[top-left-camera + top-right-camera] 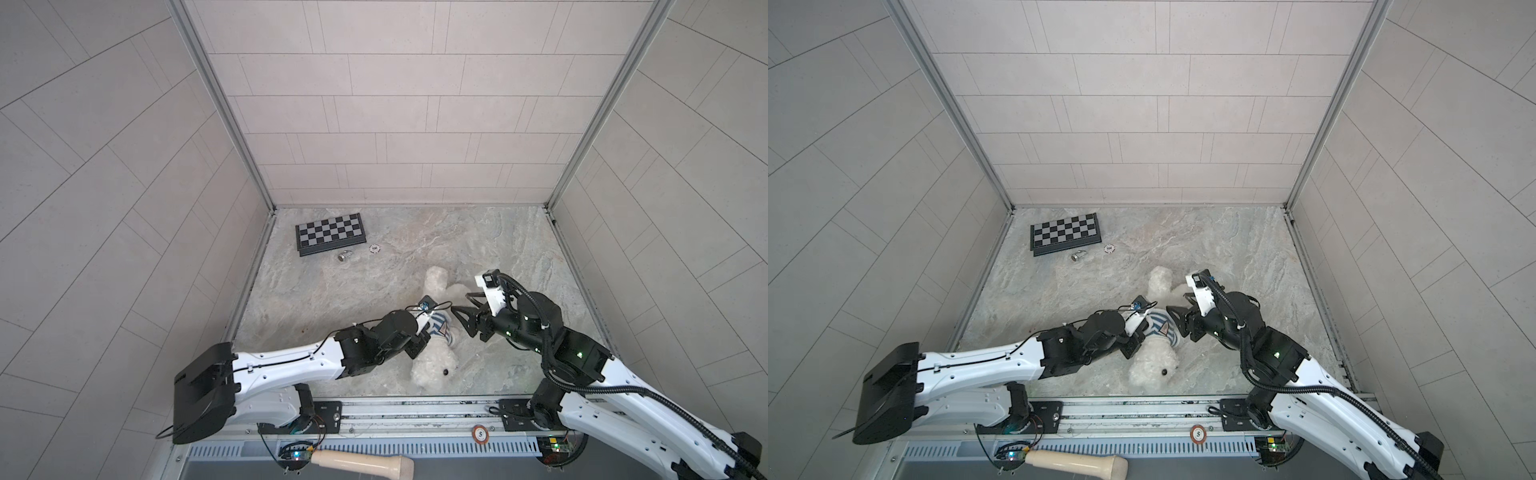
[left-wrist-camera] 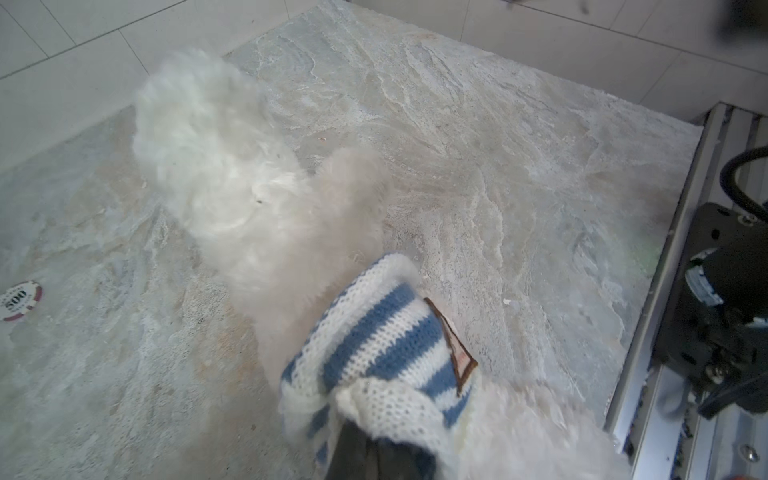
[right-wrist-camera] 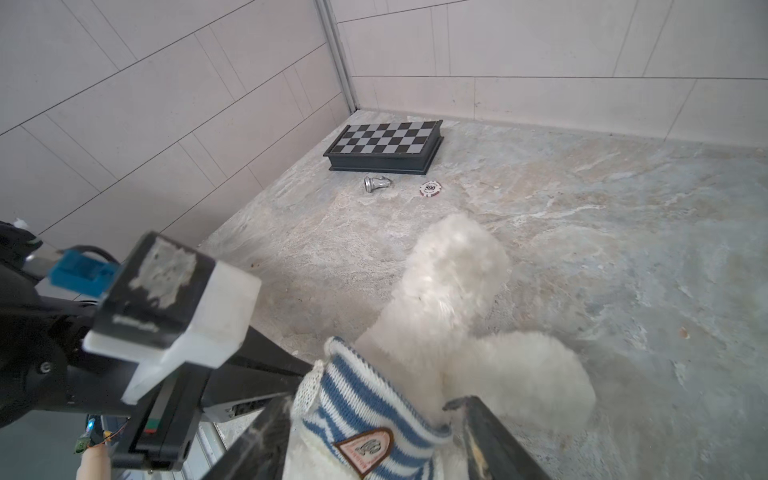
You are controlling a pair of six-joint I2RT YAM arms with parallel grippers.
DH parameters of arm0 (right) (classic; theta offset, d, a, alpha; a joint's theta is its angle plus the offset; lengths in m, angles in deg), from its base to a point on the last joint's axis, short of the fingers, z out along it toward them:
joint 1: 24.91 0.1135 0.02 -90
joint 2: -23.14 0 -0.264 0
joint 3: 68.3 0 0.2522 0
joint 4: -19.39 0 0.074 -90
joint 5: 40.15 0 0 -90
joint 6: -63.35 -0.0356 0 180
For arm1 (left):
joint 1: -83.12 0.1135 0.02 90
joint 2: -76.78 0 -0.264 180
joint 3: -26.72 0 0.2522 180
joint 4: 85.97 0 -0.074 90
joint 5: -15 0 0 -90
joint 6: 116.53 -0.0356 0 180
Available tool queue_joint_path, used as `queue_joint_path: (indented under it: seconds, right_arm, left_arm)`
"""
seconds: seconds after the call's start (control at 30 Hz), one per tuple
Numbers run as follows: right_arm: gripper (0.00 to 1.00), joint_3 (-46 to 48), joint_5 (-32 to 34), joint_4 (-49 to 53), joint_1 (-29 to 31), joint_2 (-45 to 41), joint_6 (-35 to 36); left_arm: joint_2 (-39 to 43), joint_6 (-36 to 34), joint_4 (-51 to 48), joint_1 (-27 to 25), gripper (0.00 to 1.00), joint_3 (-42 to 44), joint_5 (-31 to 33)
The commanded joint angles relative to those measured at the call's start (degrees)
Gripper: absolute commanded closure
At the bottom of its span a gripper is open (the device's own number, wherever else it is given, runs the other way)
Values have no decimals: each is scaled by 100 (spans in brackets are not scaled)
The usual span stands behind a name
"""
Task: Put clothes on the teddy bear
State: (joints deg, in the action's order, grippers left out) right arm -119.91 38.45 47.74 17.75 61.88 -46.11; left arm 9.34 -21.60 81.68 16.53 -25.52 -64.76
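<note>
- The teddy bear (image 1: 434,365) (image 1: 1154,365) lies along the marbled tabletop (image 1: 478,249). Its head is close to the front edge, just short of the metal rail (image 1: 415,409), and its legs point toward the back wall.
- A blue-and-white striped knitted shirt (image 1: 440,326) (image 2: 382,340) (image 3: 353,411) is bunched around the bear's middle. Its brown badge faces up.
- The left end effector (image 1: 419,347) (image 2: 365,453) is clamped tight on the shirt's near hem. In the left wrist view its dark fingers (image 2: 353,449) disappear under the knit.
- The right end effector (image 1: 460,302) (image 1: 1176,301) (image 3: 370,403) has its jaws spread wide and holds nothing. In the right wrist view one finger stands on each side of the shirted body. I cannot tell whether either finger touches the cloth.
- The two end effectors meet over the bear's torso from opposite sides, so there is little room between them.
- A closed chessboard box (image 1: 330,232) (image 3: 384,145) sits near the back left corner, beside the left wall.
- A silver chess piece (image 1: 344,256) lies on its side just in front of the box, with a poker chip (image 1: 375,248) (image 2: 18,301) next to it. All three are well apart from the bear.
- The middle, the back right and the whole right side of the tabletop are bare up to the tiled walls.
</note>
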Motion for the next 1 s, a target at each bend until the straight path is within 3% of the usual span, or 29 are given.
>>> queue_joint_path:
  seconds: [0.0, 0.13, 0.23, 0.37, 0.63, 0.8, 0.97]
  right_arm:
    - [31, 105, -805, -635, -20, -70, 518]
    - [23, 796, -1586, -1854, -25, -229, 498]
    - [24, 941, -2140, -2547, -28, 66, 367]
    - [26, 1096, -2266, -3046, -29, 334, 394]
    - [43, 933, -2524, -3219, -7, 1155, 533]
    - [51, 952, -2379, -3020, 30, 1276, 656]
    - [66, 985, -2229, -2950, 28, 1301, 694]
  left_arm:
    - [407, -785, -435, -114, 100, 3, 143]
    - [903, -1191, -771, -200, 100, -13, 118]
    - [1212, -1304, -909, -245, 100, -64, 94]
    - [1382, -1397, -973, -258, 100, -137, 6]
    - [1247, -1538, -939, -270, 100, -257, 81]
    - [1232, -1583, -933, -273, 100, -257, 195]
    - [1259, -1644, -906, -270, 100, -239, 250]
